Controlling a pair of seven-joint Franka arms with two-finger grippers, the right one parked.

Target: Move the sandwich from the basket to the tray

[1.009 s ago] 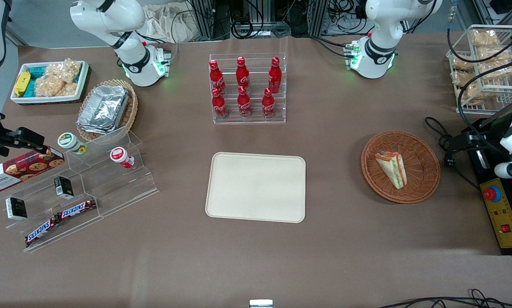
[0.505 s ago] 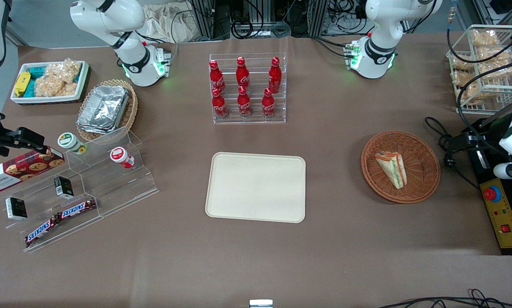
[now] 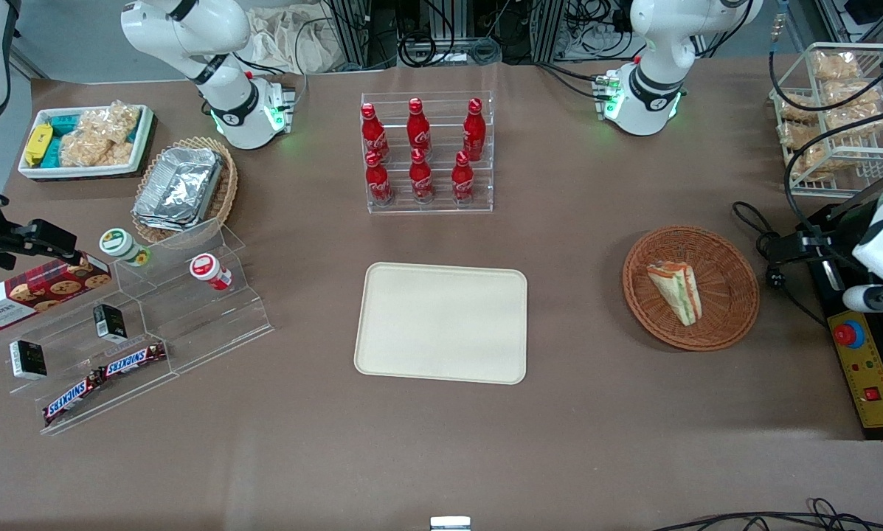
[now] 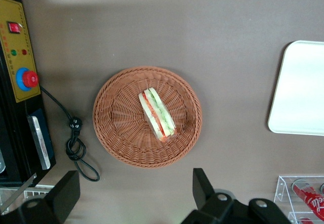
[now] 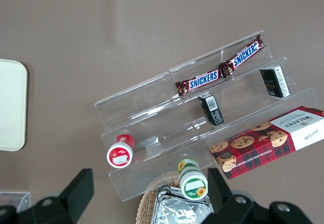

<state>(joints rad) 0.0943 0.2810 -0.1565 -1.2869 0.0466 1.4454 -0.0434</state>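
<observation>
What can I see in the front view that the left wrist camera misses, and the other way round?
Only the front view shows the tan basket of foil containers and the white bin of snacks.

Only the left wrist view shows the gripper up close, open, hanging high above the table beside the basket.

Both show the sandwich lying in the basket, the bare tray, the control box with its red button, and cola bottles.

The gripper (image 4: 134,196) is cut off by the wrist picture's edge, fingertips wide apart above the table. The tray (image 4: 298,90), toward 3 o'clock of the basket (image 4: 114,133), is cropped, and the bottle rack (image 4: 293,193) shows only partly.
</observation>
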